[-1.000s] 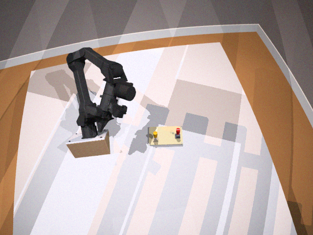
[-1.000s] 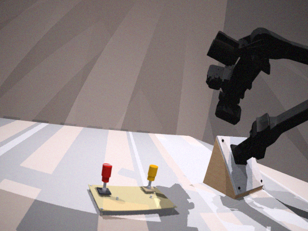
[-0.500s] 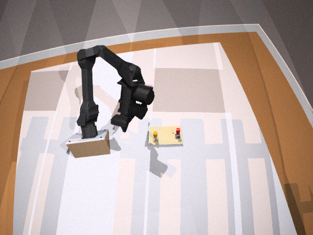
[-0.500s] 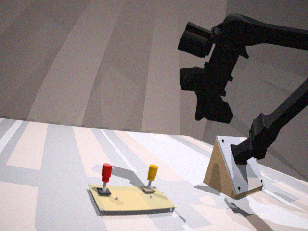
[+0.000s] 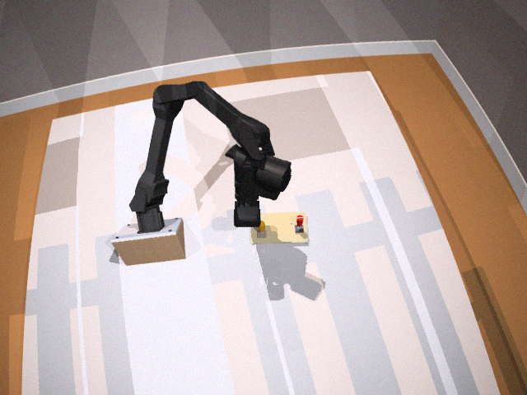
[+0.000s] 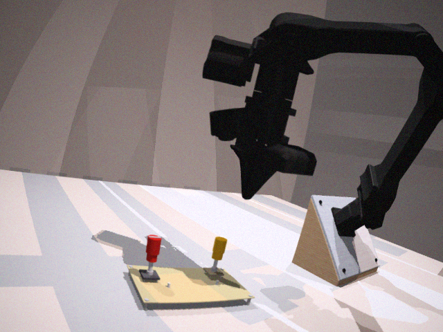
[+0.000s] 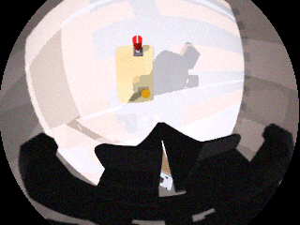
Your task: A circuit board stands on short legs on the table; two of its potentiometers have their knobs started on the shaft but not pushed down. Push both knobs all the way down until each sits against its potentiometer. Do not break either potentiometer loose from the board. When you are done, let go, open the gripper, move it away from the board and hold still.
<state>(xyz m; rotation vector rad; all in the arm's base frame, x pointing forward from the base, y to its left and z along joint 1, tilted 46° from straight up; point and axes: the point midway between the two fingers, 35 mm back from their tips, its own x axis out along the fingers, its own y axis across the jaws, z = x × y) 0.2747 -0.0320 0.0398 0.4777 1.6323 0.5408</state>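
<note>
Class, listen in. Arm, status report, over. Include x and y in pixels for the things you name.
Gripper (image 6: pixel 246 196) (image 7: pixel 160 126) shut, nothing held, above the board. Red knob (image 5: pixel 300 220) (image 6: pixel 153 248) (image 7: pixel 137 42) and yellow knob (image 5: pixel 261 226) (image 6: pixel 219 248) (image 7: pixel 145 94) both high on their shafts. No obstruction seen over either knob.

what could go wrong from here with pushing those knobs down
The closed tool could slip off the yellow knob's small top if it comes down off-centre. The red knob stands high on a thin shaft, so a sideways push might break its potentiometer loose.
</note>
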